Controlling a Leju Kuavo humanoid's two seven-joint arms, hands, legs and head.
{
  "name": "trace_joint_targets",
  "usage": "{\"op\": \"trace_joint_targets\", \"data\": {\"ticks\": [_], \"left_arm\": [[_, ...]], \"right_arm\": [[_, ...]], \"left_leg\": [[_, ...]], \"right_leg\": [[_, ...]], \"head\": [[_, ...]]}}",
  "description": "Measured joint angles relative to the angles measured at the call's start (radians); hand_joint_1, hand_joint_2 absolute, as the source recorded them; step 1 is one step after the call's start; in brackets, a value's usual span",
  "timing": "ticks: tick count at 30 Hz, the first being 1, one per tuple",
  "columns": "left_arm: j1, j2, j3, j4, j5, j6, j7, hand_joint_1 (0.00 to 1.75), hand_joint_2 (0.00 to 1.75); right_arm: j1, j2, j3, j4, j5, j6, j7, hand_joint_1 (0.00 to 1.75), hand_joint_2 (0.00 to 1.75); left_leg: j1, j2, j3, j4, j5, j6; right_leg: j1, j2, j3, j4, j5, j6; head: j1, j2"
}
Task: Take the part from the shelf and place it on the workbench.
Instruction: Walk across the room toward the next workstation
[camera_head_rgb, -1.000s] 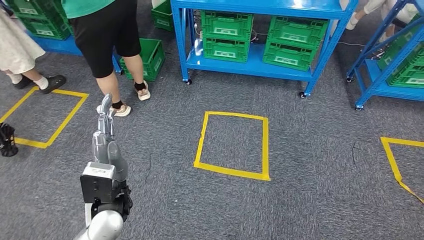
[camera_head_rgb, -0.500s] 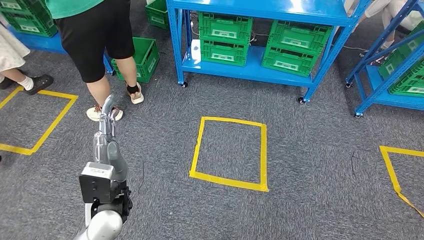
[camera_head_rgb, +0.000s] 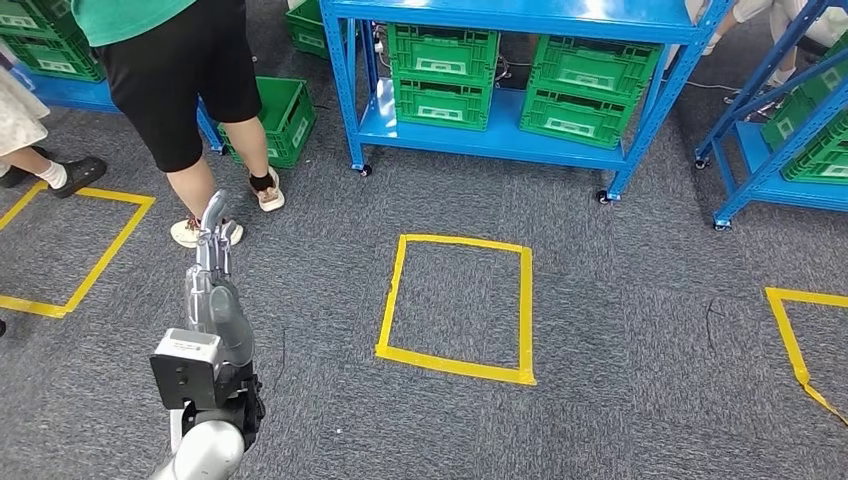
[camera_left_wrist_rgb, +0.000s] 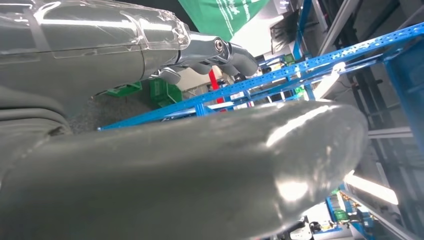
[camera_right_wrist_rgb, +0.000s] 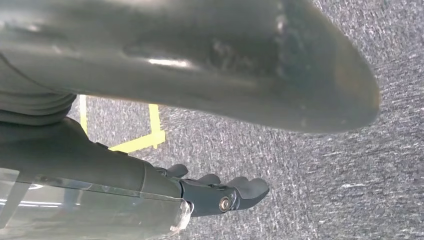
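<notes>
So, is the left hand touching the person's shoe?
Cannot tell. In the head view the left hand overlaps the person's shoe, but it seems raised above the floor; no gap or contact shows plainly.

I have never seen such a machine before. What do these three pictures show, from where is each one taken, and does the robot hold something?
This is a humanoid robot with two silver arms, each ending in a hand. The wide picture comes from a camera high on its body, looking down at grey carpet. Its left hand reaches forward and holds nothing. Ahead lies a yellow tape square, and behind it stands a blue shelf carrying green crates. A person stands to the left.

The other two pictures come from cameras at the wrists, close behind each hand, so the thick grey thumb covers much of the picture. The left wrist view shows the fingers apart before blue shelving. The right wrist view shows the right hand above the carpet, fingers apart, also holding nothing.
</notes>
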Motion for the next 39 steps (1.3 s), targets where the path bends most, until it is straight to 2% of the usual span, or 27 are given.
{"op": "trace_joint_targets", "data": {"ticks": [10, 15, 18, 21, 23, 25, 26, 27, 28, 30, 31, 32, 34, 36, 37, 38, 39], "left_arm": [[0.002, 0.0, 0.001, 0.0, 0.005, 0.0, -0.007, 0.0, 0.0], [0.004, 0.0, 0.006, 0.002, 0.004, 0.0, -0.003, 0.0, 0.0], [0.004, 0.0, 0.007, 0.002, 0.0, 0.0, -0.002, 0.0, 0.0], [0.004, 0.0, 0.008, 0.002, -0.005, 0.0, -0.002, 0.0, 0.0], [0.004, 0.0, 0.008, 0.002, -0.007, 0.0, -0.002, 0.0, 0.0], [0.005, 0.0, 0.008, 0.002, -0.008, 0.0, -0.001, 0.0, 0.0], [0.007, 0.0, 0.008, 0.003, -0.008, 0.0, -0.001, 0.0, 0.0], [0.008, 0.0, 0.008, 0.003, -0.009, 0.0, -0.001, 0.0, 0.0], [0.009, 0.0, 0.008, 0.004, -0.009, 0.0, -0.001, 0.0, 0.0], [0.011, 0.001, 0.008, 0.005, -0.009, 0.0, 0.0, 0.0, 0.0], [0.01, 0.001, 0.008, 0.006, -0.01, 0.0, 0.0, 0.0, 0.0], [0.01, 0.001, 0.008, 0.006, -0.01, 0.0, 0.0, 0.0, 0.0], [0.01, 0.001, 0.008, 0.006, -0.01, 0.0, 0.0, 0.0, 0.0], [0.01, 0.001, 0.008, 0.006, -0.011, 0.0, 0.0, 0.0, 0.0], [0.009, 0.001, 0.008, 0.005, -0.011, 0.0, 0.0, 0.0, 0.0], [0.009, 0.002, 0.008, 0.005, -0.011, 0.0, 0.0, 0.0, 0.0], [0.009, 0.002, 0.008, 0.006, -0.011, 0.0, 0.0, 0.0, 0.0]], "right_arm": [[0.0, 0.0, 0.003, 0.0, 0.0, 0.0, 0.0, 0.0, 0.0], [0.0, 0.0, 0.006, 0.0, 0.0, 0.0, 0.0, 0.0, 0.0], [0.0, 0.0, 0.007, 0.0, 0.0, 0.0, 0.0, 0.0, 0.0], [-0.002, 0.0, 0.008, 0.0, 0.0, 0.0, 0.0, 0.0, 0.0], [-0.002, 0.0, 0.008, 0.0, 0.0, 0.0, 0.0, 0.0, 0.0], [-0.001, 0.001, 0.008, 0.0, 0.0, 0.0, 0.0, 0.0, 0.0], [0.0, 0.002, 0.008, 0.0, -0.001, 0.0, 0.0, 0.0, 0.0], [0.0, 0.002, 0.008, 0.0, -0.001, 0.0, 0.0, 0.0, 0.0], [0.0, 0.001, 0.008, 0.0, -0.001, 0.0, 0.0, 0.0, 0.0], [0.001, 0.0, 0.008, 0.0, -0.002, 0.0, 0.0, 0.0, 0.0], [0.001, 0.0, 0.009, 0.0, -0.002, 0.0, 0.0, 0.0, 0.0], [0.0, 0.0, 0.009, 0.0, -0.001, 0.0, 0.0, 0.0, 0.0], [-0.002, 0.0, 0.009, 0.0, -0.002, 0.0, 0.0, 0.0, 0.0], [-0.002, 0.0, 0.009, -0.001, -0.002, 0.0, 0.0, 0.0, 0.0], [-0.001, 0.0, 0.009, -0.001, -0.002, 0.0, 0.001, 0.0, 0.0], [-0.001, 0.0, 0.009, -0.001, -0.002, 0.0, 0.001, 0.0, 0.0], [-0.002, 0.0, 0.009, -0.001, -0.002, 0.0, 0.001, 0.0, 0.0]], "left_leg": [[-0.001, 0.0, 0.006, -0.001, 0.002, 0.001], [-0.006, -0.001, 0.005, 0.003, 0.003, 0.004], [-0.009, -0.001, 0.003, 0.002, 0.005, 0.01], [-0.005, 0.0, 0.008, -0.016, 0.016, 0.027], [0.0, 0.001, 0.017, -0.029, 0.024, 0.035], [0.001, 0.0, 0.023, -0.031, 0.023, 0.037], [0.001, 0.0, 0.027, -0.031, 0.02, 0.037], [0.001, -0.002, 0.032, -0.031, 0.016, 0.035], [0.001, -0.003, 0.039, -0.031, 0.011, 0.033], [0.001, -0.005, 0.056, -0.032, -0.003, 0.026], [0.001, -0.005, 0.062, -0.032, -0.01, 0.021], [0.0, -0.005, 0.063, -0.032, -0.015, 0.016], [0.0, -0.004, 0.061, -0.036, -0.02, 0.006], [0.001, -0.002, 0.065, -0.037, -0.029, -0.005], [0.002, -0.002, 0.058, -0.018, -0.042, -0.011], [0.003, -0.002, 0.035, 0.028, -0.062, -0.015], [0.005, -0.001, -0.005, 0.093, -0.085, -0.019]], "right_leg": [[-0.001, 0.0, 0.009, -0.003, 0.002, -0.001], [-0.005, 0.0, 0.01, -0.008, 0.008, 0.006], [-0.009, 0.0, 0.01, -0.013, 0.012, 0.013], [-0.011, -0.001, 0.007, -0.01, 0.008, 0.025], [-0.012, -0.001, -0.026, 0.059, -0.027, 0.033], [-0.014, -0.001, -0.091, 0.187, -0.076, 0.039], [-0.015, -0.001, -0.116, 0.235, -0.085, 0.041], [-0.015, -0.001, -0.127, 0.251, -0.075, 0.041], [-0.014, -0.001, -0.12, 0.228, -0.045, 0.039], [-0.013, -0.001, -0.072, 0.113, 0.031, 0.03], [-0.01, -0.001, -0.048, 0.06, 0.052, 0.024], [-0.008, -0.001, -0.03, 0.023, 0.054, 0.018], [-0.003, -0.001, -0.017, -0.003, 0.035, 0.004], [-0.007, -0.001, -0.006, -0.02, 0.025, -0.006], [-0.009, -0.002, 0.003, -0.03, 0.023, -0.011], [-0.012, -0.002, 0.012, -0.038, 0.021, -0.015], [-0.012, -0.003, 0.019, -0.041, 0.018, -0.018]], "head": [[0.001, 0.0], [0.0, 0.0], [0.0, 0.0], [0.001, 0.0], [0.002, 0.0], [0.003, 0.0], [0.003, 0.0], [0.003, 0.0], [0.003, 0.0], [0.003, 0.0], [0.003, 0.0], [0.003, 0.0], [0.003, 0.0], [0.001, 0.0], [-0.001, 0.0], [-0.003, 0.0], [-0.005, 0.0]]}}
